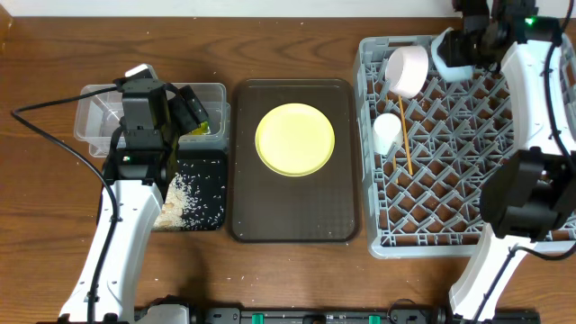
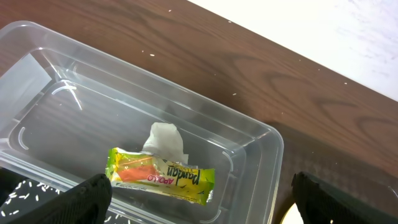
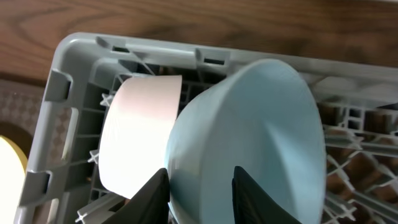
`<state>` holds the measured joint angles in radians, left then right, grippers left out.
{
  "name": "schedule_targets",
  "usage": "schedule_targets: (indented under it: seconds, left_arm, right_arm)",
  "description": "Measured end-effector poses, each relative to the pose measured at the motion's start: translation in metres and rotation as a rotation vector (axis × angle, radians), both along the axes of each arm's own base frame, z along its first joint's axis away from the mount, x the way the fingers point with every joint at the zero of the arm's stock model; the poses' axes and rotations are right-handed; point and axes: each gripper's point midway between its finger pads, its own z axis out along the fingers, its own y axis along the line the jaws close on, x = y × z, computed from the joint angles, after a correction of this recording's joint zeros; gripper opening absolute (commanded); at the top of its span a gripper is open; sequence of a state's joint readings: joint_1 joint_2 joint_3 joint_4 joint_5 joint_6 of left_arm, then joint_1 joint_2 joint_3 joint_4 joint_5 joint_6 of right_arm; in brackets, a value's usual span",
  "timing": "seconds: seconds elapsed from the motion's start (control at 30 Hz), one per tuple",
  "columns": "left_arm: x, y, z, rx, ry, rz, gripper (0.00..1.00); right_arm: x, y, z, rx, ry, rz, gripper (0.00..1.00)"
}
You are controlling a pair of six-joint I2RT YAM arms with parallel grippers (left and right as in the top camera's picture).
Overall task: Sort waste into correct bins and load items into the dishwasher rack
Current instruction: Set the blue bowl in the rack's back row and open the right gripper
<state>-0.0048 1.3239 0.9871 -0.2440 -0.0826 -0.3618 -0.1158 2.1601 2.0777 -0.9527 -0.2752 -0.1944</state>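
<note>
The right end effector [image 3: 200, 199] is closing on the blue bowl [image 3: 249, 124], one finger on each side of its wall. Only the right wrist view shows that. From overhead the arm's own bulk covers the fingers and most of the bowl. Just left of the fingers the pink bowl [image 3: 140, 130] stands on edge, tight against the blue one, though I cannot tell if they touch. Both sit in a far corner of the rack [image 3: 62, 81]. The overhead view adds what the wrist view misses. Back toward the arm's base from that end effector, a cup [image 1: 387, 130] lies in the rack with a chopstick [image 1: 405, 139] just beside it.

The left end effector [image 2: 198, 205] hangs wide open with nothing between its fingers. Right below it, on the floor of the tub [image 2: 273, 134], lies the wrapper [image 2: 161, 176]. The tissue [image 2: 165, 140] touches the wrapper's far edge. The left wrist view shows both clearly, while overhead the arm hides nearly all of them. Behind this end effector, toward its base, the black tray [image 1: 207, 211] sits against the tub. It holds rice [image 1: 184, 193], partly under the arm; the wrist view catches only a few grains.

To the right of the left end effector the brown tray [image 1: 292, 220] lies on the desk [image 1: 288, 45] between tub and rack. The plate [image 1: 295, 139] rests on its far half.
</note>
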Motion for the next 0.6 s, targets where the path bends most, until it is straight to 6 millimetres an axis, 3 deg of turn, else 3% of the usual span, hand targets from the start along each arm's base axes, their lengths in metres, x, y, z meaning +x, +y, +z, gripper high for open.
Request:
schedule_targets:
  seconds: [0.1, 0.17, 0.2, 0.43, 0.6]
  left_arm:
    - [0.0, 0.0, 0.0, 0.0, 0.0, 0.0, 0.95]
    - [0.0, 0.0, 0.0, 0.0, 0.0, 0.0, 0.95]
    - [0.0, 0.0, 0.0, 0.0, 0.0, 0.0, 0.95]
    - [0.0, 0.0, 0.0, 0.0, 0.0, 0.0, 0.95]
    - [0.0, 0.0, 0.0, 0.0, 0.0, 0.0, 0.95]
  right_arm:
    - [0.0, 0.002, 0.0, 0.007, -0.002, 0.01, 0.2]
    - [-0.001, 0.004, 0.0, 0.013, -0.001, 0.02, 0.04]
    - [-0.001, 0.005, 0.0, 0.019, 0.002, 0.021, 0.01]
    - [-0.001, 0.004, 0.003, 0.052, -0.008, 0.027, 0.01]
    - [-0.001, 0.013, 0.019, 0.244, -0.039, 0.057, 0.01]
